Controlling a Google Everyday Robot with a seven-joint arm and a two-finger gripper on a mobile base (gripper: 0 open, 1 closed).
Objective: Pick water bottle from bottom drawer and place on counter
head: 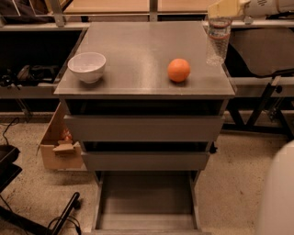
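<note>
My gripper (pixel 221 13) is at 1 o'clock in the view, clamped on the neck of one water bottle (pixel 217 42) (clear ribbed plastic, upright). The bottle is at the 2 o'clock edge of the counter (pixel 138 46), a smooth matte grey metal square; I cannot tell whether its base touches. On the counter: one round white bowl (pixel 87 67) at 9 o'clock and one orange (pixel 178 70) at 4 o'clock. Drawers: three, grey metal. The top drawer (pixel 143 128) and middle drawer (pixel 146 160) are narrow-fronted; the bottom drawer (pixel 144 197) is pulled out, with its flat floor showing. One cardboard box (pixel 57 149) stands at the cabinet's 8 o'clock.
</note>
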